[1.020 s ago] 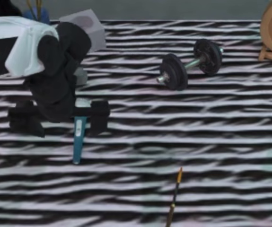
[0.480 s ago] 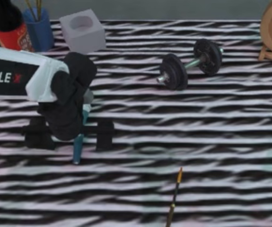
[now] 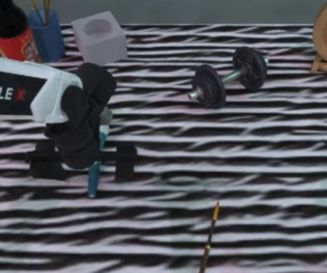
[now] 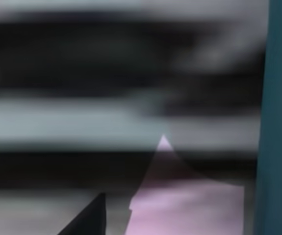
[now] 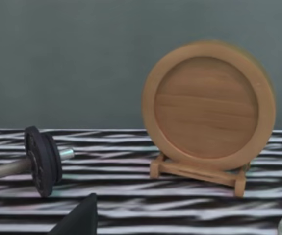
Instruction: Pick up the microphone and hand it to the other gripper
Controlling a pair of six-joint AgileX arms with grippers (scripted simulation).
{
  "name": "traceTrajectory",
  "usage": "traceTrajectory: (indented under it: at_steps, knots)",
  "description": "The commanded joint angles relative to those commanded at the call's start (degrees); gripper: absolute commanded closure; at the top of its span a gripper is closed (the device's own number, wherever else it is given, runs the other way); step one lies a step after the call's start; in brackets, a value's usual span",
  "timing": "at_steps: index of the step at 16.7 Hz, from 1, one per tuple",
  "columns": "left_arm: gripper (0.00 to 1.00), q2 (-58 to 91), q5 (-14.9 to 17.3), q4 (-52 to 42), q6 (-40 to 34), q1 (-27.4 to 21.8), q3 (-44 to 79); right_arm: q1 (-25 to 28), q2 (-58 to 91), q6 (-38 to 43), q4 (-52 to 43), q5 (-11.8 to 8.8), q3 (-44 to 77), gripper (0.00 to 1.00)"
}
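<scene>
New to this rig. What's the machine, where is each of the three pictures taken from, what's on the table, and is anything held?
Two AgileX arms work a striped table. The top view looks down; the other two come from wrist cameras. The left pincer straddles the microphone, fingers spread wide, gripping nothing; its wrist view shows the teal handle close up. The right arm is outside the top view; its wrist camera faces a wooden plate on a stand and a dumbbell. Also there: a paintbrush, a grey box, a bottle, a blue cup.
</scene>
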Motion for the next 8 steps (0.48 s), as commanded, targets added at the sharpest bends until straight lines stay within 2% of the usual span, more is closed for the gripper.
traceTrajectory:
  at_steps: [8]
  knots:
    - [0.9,0.0,0.0,0.0,0.0,0.0,0.0,0.0,0.0,0.0,0.0,0.0,0.0,0.0]
